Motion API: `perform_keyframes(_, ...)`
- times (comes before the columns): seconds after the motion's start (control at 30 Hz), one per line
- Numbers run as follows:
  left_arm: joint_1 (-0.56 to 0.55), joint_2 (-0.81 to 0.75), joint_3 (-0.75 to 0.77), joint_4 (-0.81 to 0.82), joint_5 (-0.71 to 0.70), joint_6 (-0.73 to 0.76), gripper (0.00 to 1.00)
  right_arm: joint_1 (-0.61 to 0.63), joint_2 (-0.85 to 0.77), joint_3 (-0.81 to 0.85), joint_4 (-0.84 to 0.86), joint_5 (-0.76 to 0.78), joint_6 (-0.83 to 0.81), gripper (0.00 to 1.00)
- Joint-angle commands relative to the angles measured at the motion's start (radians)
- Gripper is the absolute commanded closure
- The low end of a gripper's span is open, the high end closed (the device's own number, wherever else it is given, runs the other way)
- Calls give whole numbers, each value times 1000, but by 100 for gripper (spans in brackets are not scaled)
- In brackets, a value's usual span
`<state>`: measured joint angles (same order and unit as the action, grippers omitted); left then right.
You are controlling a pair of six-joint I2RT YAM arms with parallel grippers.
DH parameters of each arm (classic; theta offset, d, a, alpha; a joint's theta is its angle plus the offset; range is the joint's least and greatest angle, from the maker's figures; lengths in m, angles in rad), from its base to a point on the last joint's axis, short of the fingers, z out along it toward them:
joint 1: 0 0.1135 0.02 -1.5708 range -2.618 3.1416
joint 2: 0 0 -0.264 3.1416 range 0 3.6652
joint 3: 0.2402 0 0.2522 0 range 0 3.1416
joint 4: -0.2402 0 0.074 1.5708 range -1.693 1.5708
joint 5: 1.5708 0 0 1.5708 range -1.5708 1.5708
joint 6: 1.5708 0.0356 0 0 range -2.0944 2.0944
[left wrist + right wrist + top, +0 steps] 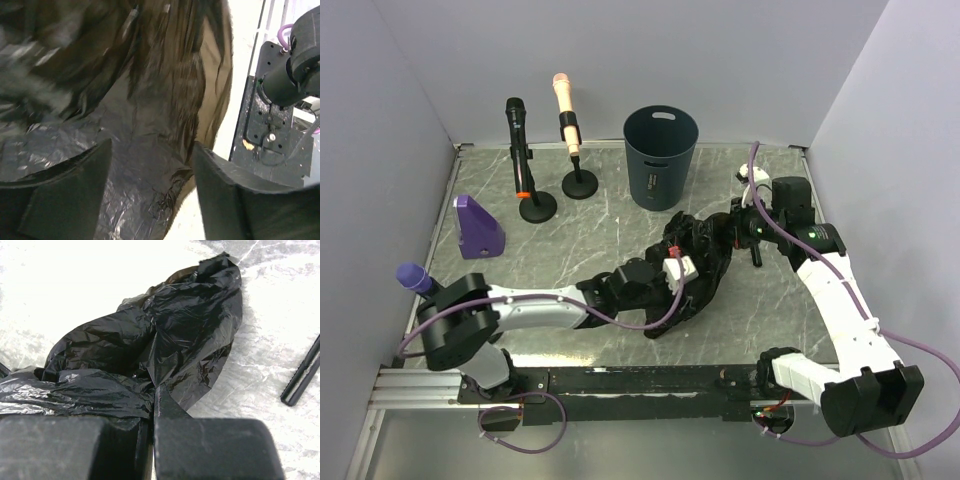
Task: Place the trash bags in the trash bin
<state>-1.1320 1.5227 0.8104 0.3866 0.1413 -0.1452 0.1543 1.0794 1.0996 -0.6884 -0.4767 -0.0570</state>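
The dark blue-grey trash bin [660,155] stands upright at the back centre, its mouth open. A black trash bag hangs from my right gripper over the marble table in front of it, apart from the bin. My left gripper [672,274] is pushed into the bag's left side. In the left wrist view it [150,172] is open, with thin bag film [145,115] lying between its fingers [75,192]. My right gripper [736,232] is at the bag's right edge. In the right wrist view it [159,402] is shut on a fold of the crumpled bag [190,335].
Two microphones on round black bases [538,207] [580,185] stand at the back left. A purple wedge [477,227] and a purple-topped cylinder [415,278] sit at the left. A thin black rod [302,374] lies right of the bag. Walls enclose three sides.
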Motion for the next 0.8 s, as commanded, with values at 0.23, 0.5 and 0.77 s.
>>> perform_keyframes(0.23, -14, 83, 70, 23, 41, 105, 65, -7, -22, 10, -5, 3, -7, 100)
perform_keyframes(0.5, 92, 2, 65, -75, 133, 208, 99, -9, -58, -33, -26, 15, -40, 100)
perform_keyframes(0.77, 190, -165, -86, -135, 241, 328, 99, -9, -56, -34, -72, -42, -98, 100)
